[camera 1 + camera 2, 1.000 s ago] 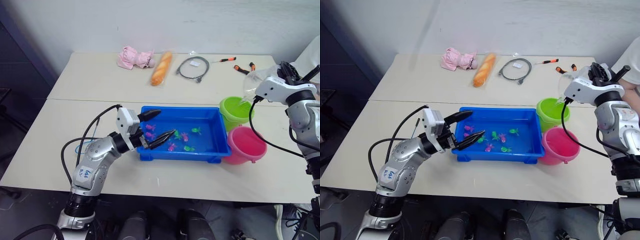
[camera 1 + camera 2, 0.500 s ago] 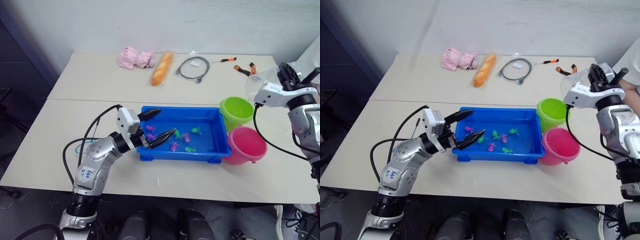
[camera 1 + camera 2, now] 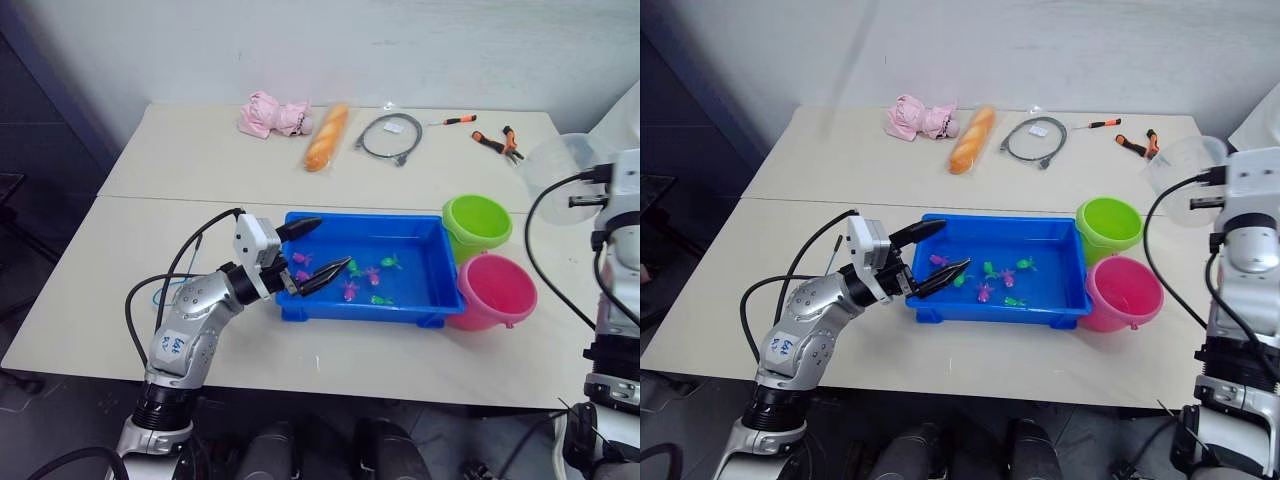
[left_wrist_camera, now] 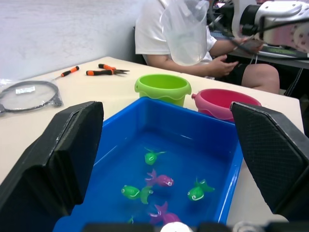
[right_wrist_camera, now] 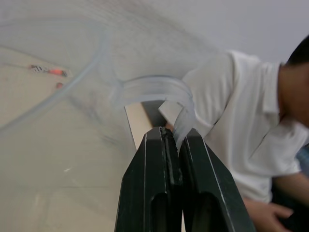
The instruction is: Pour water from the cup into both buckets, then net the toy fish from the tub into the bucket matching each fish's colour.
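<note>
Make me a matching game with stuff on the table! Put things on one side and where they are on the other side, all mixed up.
Things:
1. Fish
2. Cup
3. Bread
4. Green bucket

Places:
A. Held in the right tool
B. At the table's far side, beside the pink plush
C. In the blue tub
D. Just behind the pink bucket

Pairs: 1-C, 2-A, 3-B, 4-D

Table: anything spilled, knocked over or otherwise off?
Nothing stands out. Green bucket and pink bucket stand upright beside the tub, fish inside it; no puddle visible. The right gripper holds the cup by its handle.
</note>
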Controlling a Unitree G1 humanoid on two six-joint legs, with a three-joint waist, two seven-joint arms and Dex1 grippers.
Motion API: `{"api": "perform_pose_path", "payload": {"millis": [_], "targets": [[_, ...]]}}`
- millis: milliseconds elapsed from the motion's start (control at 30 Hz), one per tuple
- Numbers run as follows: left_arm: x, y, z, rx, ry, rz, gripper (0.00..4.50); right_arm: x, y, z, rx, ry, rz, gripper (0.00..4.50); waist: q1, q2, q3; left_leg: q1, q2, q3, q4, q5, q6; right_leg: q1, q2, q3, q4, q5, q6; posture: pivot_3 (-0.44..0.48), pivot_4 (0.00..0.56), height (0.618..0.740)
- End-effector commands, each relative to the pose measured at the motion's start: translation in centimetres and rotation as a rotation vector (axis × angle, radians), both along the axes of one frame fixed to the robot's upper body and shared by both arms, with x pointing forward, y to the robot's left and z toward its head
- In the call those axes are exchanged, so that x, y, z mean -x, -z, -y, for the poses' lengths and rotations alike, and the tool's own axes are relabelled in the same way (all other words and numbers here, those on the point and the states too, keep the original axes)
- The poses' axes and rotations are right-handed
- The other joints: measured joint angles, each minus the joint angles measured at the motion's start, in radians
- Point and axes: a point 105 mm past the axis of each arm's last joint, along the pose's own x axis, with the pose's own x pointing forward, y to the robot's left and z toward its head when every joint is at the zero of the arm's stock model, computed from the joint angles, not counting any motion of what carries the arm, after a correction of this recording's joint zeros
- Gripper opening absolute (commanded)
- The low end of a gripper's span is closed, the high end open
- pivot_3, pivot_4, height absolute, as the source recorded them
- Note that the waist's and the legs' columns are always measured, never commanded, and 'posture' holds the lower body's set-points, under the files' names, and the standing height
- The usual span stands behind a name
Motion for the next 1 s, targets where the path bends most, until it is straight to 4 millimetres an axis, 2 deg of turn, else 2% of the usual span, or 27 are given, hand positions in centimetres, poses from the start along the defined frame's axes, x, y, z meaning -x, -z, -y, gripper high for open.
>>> {"api": "perform_pose_path", "payload": {"millis": [33, 133, 267, 400, 533, 633, 800, 967, 1000], "targets": [[1.8, -1.9, 0.9, -0.014, 0.118, 0.058, 4.50, 2.6, 1.3, 3.1, -0.335, 0.085, 0.087, 0.08, 0.001, 0.000, 0.000, 0.000, 0.000, 0.000, 0.000, 0.000, 0.000, 0.000, 0.000, 0.000, 0.000, 0.000, 0.000, 0.000, 0.150, 0.740], [2.4, -2.1, 1.2, -0.032, 0.167, 0.046, 4.50, 3.4, 3.4, 3.8, -0.429, 0.099, 0.100, 0.08, -0.001, 0.000, 0.000, -0.001, -0.001, 0.000, 0.000, -0.001, 0.001, 0.000, -0.001, 0.000, 0.000, 0.000, 0.000, 0.000, 0.150, 0.740], [3.0, -1.6, 1.6, -0.063, 0.211, 0.030, 4.50, 3.5, 8.0, 4.0, -0.469, 0.160, 0.077, 0.08, -0.011, 0.000, 0.000, 0.000, -0.001, 0.001, 0.000, -0.001, 0.001, 0.000, 0.000, 0.001, 0.000, 0.000, 0.000, 0.000, 0.150, 0.740], [2.8, -1.7, 1.5, -0.066, 0.205, 0.028, 4.50, 3.3, 11.3, 3.1, -0.486, 0.171, 0.030, 0.08, -0.026, 0.001, 0.000, 0.002, -0.001, 0.002, -0.001, 0.000, 0.001, 0.000, 0.000, 0.002, 0.001, 0.000, 0.000, 0.000, 0.150, 0.740], [2.7, -1.7, 1.4, -0.076, 0.197, 0.030, 4.50, 3.9, 13.3, 2.6, -0.486, 0.200, 0.003, 0.08, -0.028, 0.001, 0.000, 0.002, 0.000, 0.002, -0.001, 0.000, 0.001, 0.000, 0.000, 0.003, 0.001, 0.000, 0.000, 0.000, 0.150, 0.740], [2.5, -1.8, 1.2, -0.074, 0.174, 0.029, 4.50, 4.3, 14.0, 2.5, -0.470, 0.215, -0.003, 0.08, -0.026, 0.001, 0.000, 0.002, 0.000, 0.002, -0.001, 0.000, 0.001, 0.000, 0.000, 0.003, 0.001, 0.000, 0.000, 0.000, 0.150, 0.740], [2.6, -1.5, 1.0, -0.074, 0.173, 0.020, 4.50, 5.6, 15.1, 1.9, -0.476, 0.214, -0.043, 1.72, -0.022, 0.001, 0.000, 0.002, 0.000, 0.001, -0.001, 0.000, 0.001, 0.000, -0.001, 0.003, 0.000, 0.000, 0.000, 0.000, 0.150, 0.740], [3.0, -1.2, 0.4, -0.083, 0.175, 0.004, 4.50, 8.2, 14.8, 1.0, -0.449, 0.177, -0.070, 4.36, -0.022, 0.001, 0.000, 0.001, -0.001, 0.001, -0.002, 0.000, 0.001, 0.000, -0.001, 0.003, 0.000, 0.000, 0.000, 0.000, 0.150, 0.740], [3.1, -1.1, 0.3, -0.086, 0.176, 0.000, 4.50, 8.8, 14.6, 0.6, -0.435, 0.148, -0.085, 4.44, -0.023, 0.001, 0.000, 0.001, -0.001, 0.001, -0.002, 0.000, 0.001, 0.000, -0.001, 0.003, 0.000, 0.000, 0.000, 0.000, 0.150, 0.740]]}}
